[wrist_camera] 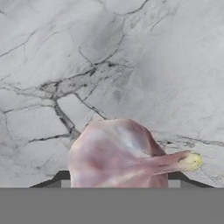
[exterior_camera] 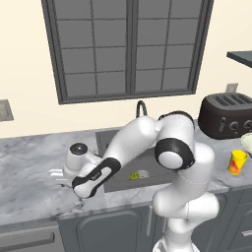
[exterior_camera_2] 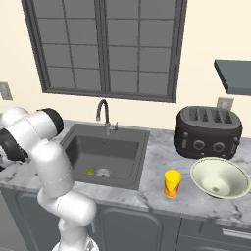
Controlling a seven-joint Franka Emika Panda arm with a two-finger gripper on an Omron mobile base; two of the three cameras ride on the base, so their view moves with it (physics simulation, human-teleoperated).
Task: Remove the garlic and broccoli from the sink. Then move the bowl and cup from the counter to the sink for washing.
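Note:
The garlic (wrist_camera: pixel 116 153), a pinkish-white bulb with a short yellow-tipped stem, sits between my dark fingertips (wrist_camera: pixel 61 177) in the hand view, just above the marble counter (wrist_camera: pixel 131 52). My gripper (exterior_camera: pixel 58 176) is shut on it, low over the counter (exterior_camera: pixel 29 162) left of the sink (exterior_camera: pixel 106 140). The yellow-green broccoli (exterior_camera: pixel 134 175) (exterior_camera_2: pixel 90 171) lies on the sink (exterior_camera_2: pixel 112 147) floor beside the pale drain disc (exterior_camera_2: pixel 103 172). The yellow cup (exterior_camera_2: pixel 172 184) (exterior_camera: pixel 237 162) stands on the counter to the sink's right. The cream-green bowl (exterior_camera_2: pixel 219 177) (exterior_camera: pixel 247 142) rests beside the cup.
A dark toaster (exterior_camera_2: pixel 208 132) (exterior_camera: pixel 226 115) stands behind the bowl and cup. The curved tap (exterior_camera_2: pixel 104 115) rises at the back rim of the sink. A window fills the wall above. My white arm reaches across the sink's left side.

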